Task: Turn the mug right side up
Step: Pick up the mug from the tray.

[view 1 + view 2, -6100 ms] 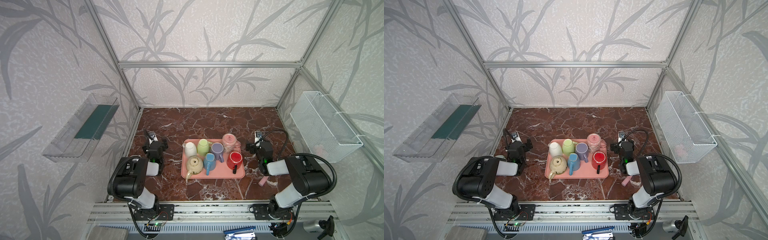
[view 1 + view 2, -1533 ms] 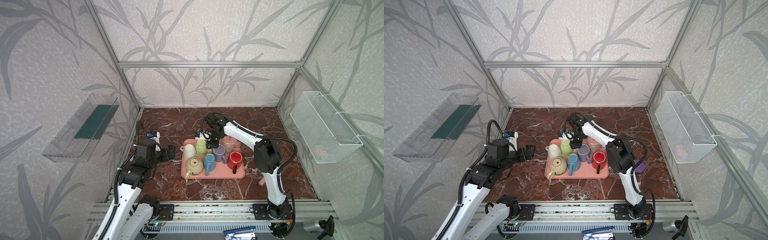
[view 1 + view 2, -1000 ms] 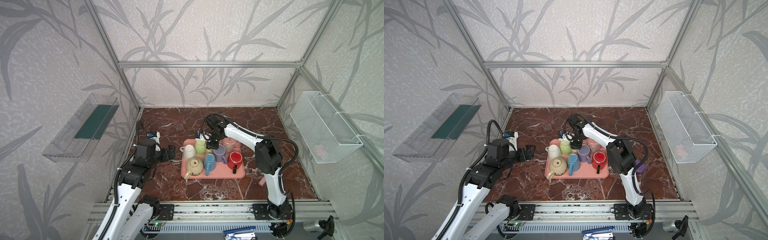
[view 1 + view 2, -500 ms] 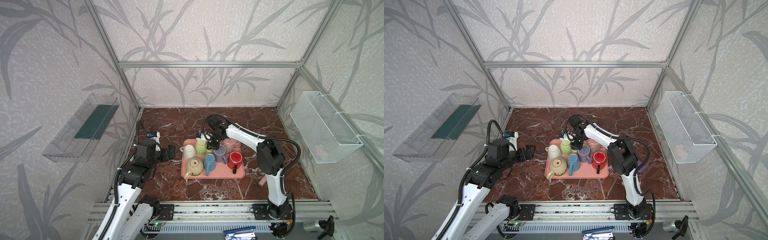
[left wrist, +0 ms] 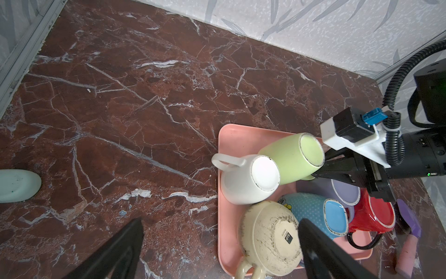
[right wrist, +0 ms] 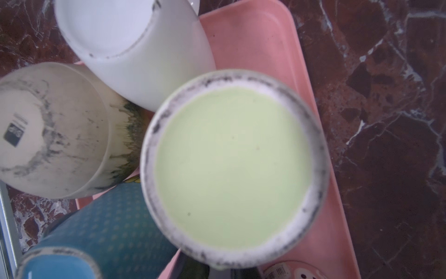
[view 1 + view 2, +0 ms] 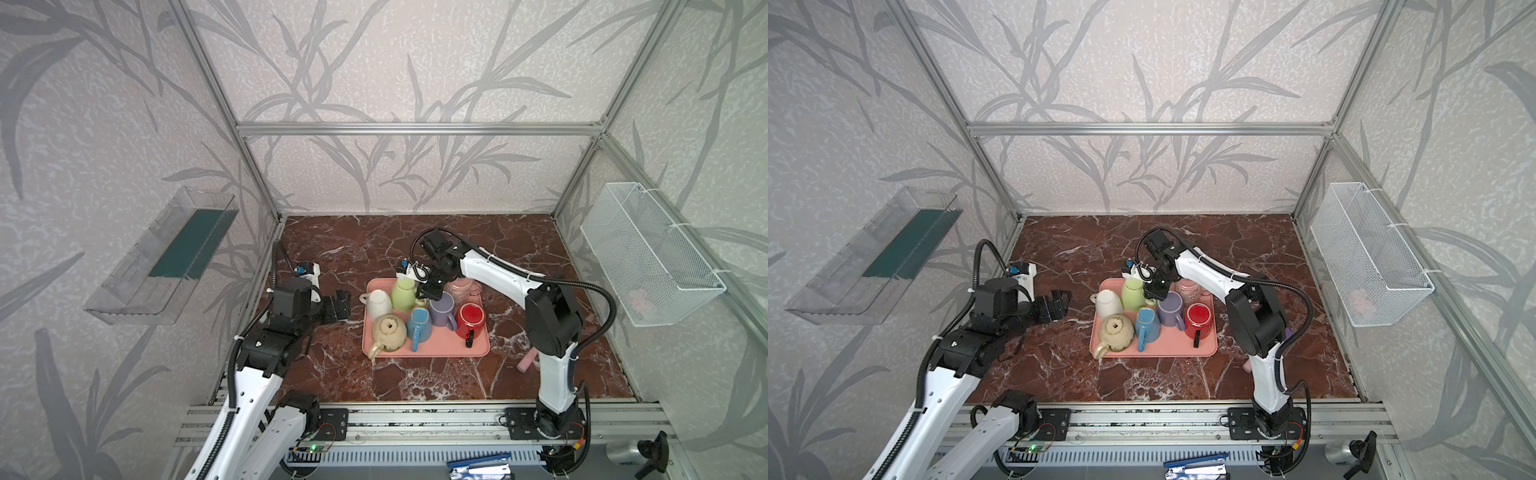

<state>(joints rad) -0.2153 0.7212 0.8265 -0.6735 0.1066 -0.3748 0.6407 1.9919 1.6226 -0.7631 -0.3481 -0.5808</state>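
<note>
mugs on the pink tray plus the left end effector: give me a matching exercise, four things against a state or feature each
Things:
1. green mug
2. red mug
3. cream mug
4. left end effector

States:
a. black handle
b. open, beside the tray
c. tipped, base showing, gripped by the right end effector
d. sticker on its upturned base

Pairs: 1-c, 2-a, 3-d, 4-b

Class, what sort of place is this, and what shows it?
Probably a robot test cell, not a kitchen: an aluminium frame holds wallpapered panels, a left arm and right arm are bolted to a rail, with a pink tray of mugs between.
</note>
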